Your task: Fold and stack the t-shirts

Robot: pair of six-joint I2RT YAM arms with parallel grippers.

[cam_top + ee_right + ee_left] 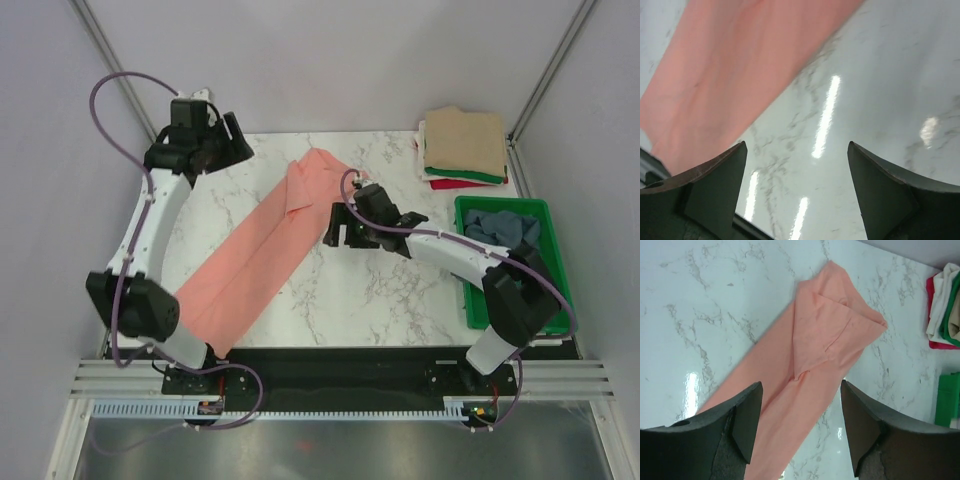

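The salmon-pink t-shirt lies as a long narrow folded strip running diagonally from the table's front left to the back middle. It also shows in the left wrist view and the right wrist view. My left gripper is open and empty, held above the table's back left, apart from the shirt. My right gripper is open and empty, low over the marble just right of the strip's middle. A folded stack of tan, green, white and red shirts sits at the back right. A slate blue-grey shirt lies crumpled in the tray.
The green plastic tray stands at the right edge of the marble table. The stack's edge and the tray's corner show at the right of the left wrist view. Grey walls enclose the back and sides.
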